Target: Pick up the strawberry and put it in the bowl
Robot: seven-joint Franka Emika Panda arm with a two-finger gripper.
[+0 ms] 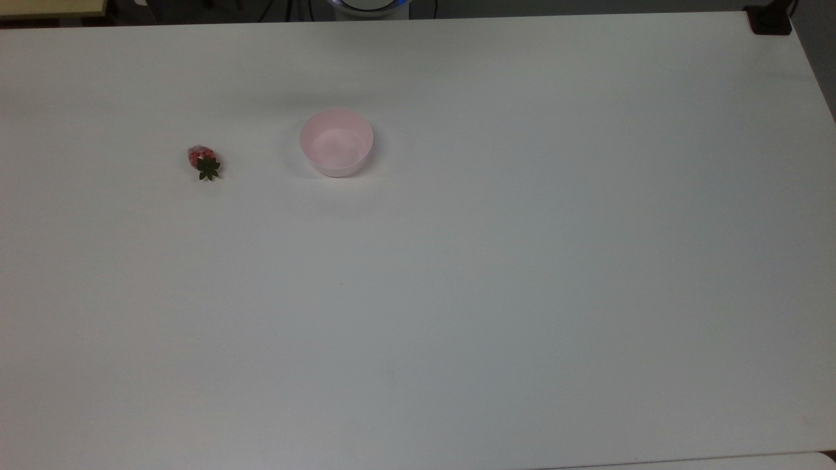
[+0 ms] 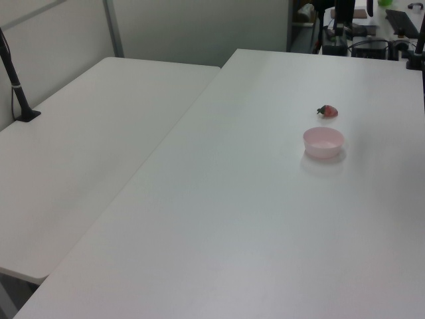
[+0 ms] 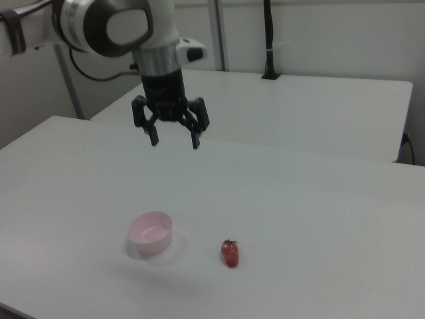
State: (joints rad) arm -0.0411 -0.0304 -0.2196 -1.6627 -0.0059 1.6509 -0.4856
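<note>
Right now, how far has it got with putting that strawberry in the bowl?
Nothing is done yet. The strawberry lies on the table beside the bowl, apart from it. The open gripper hangs high above, holding nothing. Reaching, grasping, carrying and dropping all remain.

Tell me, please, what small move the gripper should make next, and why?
Probably a move toward the right view's right and down, to bring the gripper over the strawberry. Its fingers are open and empty, high above the table, nearer the bowl than the fruit, which lies untouched beside the bowl.
</note>
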